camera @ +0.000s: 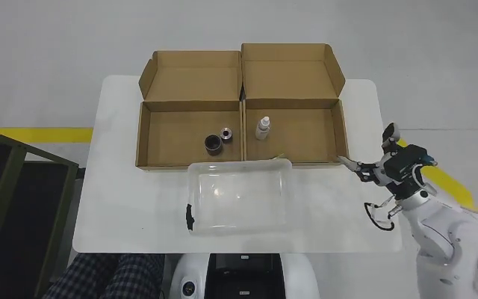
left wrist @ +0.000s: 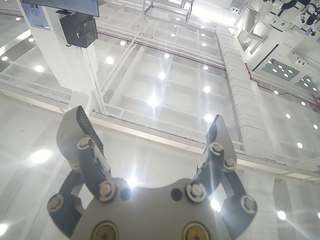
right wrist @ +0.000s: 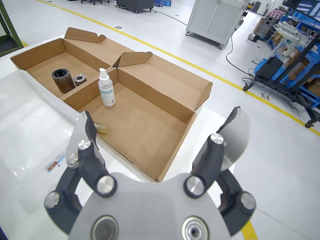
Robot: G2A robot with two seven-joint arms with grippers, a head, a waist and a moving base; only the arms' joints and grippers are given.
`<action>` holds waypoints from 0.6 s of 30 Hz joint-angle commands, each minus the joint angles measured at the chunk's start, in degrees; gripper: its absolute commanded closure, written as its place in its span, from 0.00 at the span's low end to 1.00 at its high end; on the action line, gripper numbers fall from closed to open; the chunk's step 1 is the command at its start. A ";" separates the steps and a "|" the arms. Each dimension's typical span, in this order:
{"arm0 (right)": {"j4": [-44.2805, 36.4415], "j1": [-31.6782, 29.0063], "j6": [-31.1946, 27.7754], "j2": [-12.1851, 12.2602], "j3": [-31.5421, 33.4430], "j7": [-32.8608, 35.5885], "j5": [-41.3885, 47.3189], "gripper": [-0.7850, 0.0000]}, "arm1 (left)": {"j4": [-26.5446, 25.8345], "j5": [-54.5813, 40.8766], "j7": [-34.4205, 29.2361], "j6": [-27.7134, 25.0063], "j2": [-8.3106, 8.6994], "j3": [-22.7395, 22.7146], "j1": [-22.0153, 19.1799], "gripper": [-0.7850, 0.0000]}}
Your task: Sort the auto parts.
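A dark cylindrical sleeve (camera: pixel 214 143) (right wrist: pixel 61 79) and a small metal ring (camera: pixel 226 135) (right wrist: pixel 80 79) stand together in the left cardboard box (camera: pixel 168 138) (right wrist: pixel 37 61). In the right cardboard box (camera: pixel 314 134) (right wrist: pixel 150 116) a clear spray bottle (camera: pixel 263 128) (right wrist: pixel 106 88) stands upright, and a small yellowish vial (camera: pixel 280 157) (right wrist: pixel 101 128) lies by the near wall. My right gripper (camera: pixel 365 144) (right wrist: pixel 162 113) hangs open and empty over the table's right edge, beside that box. My left gripper (left wrist: pixel 148 114) points up at the ceiling, open with nothing in it.
A clear plastic bin (camera: pixel 239 194) (right wrist: pixel 32 116) sits in front of the two boxes, with a small black piece (camera: pixel 190 217) at its near left corner. Both box lids (camera: pixel 291 75) stand open at the back. Bare white table (camera: pixel 119 179) lies left of the bin.
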 commanded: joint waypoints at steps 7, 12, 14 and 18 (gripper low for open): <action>-0.09 -2.11 0.48 0.26 2.11 -1.92 -0.14 0.00 | 0.00 0.00 0.00 0.00 0.00 0.00 0.00 0.00; -0.07 -2.11 0.47 0.27 2.12 -1.92 -0.14 0.00 | 0.00 0.00 0.00 0.00 0.00 0.00 0.00 0.00; -0.07 -2.11 0.47 0.27 2.12 -1.92 -0.14 0.00 | 0.00 0.00 0.00 0.00 0.00 0.00 0.00 0.00; -0.07 -2.11 0.47 0.27 2.12 -1.92 -0.14 0.00 | 0.00 0.00 0.00 0.00 0.00 0.00 0.00 0.00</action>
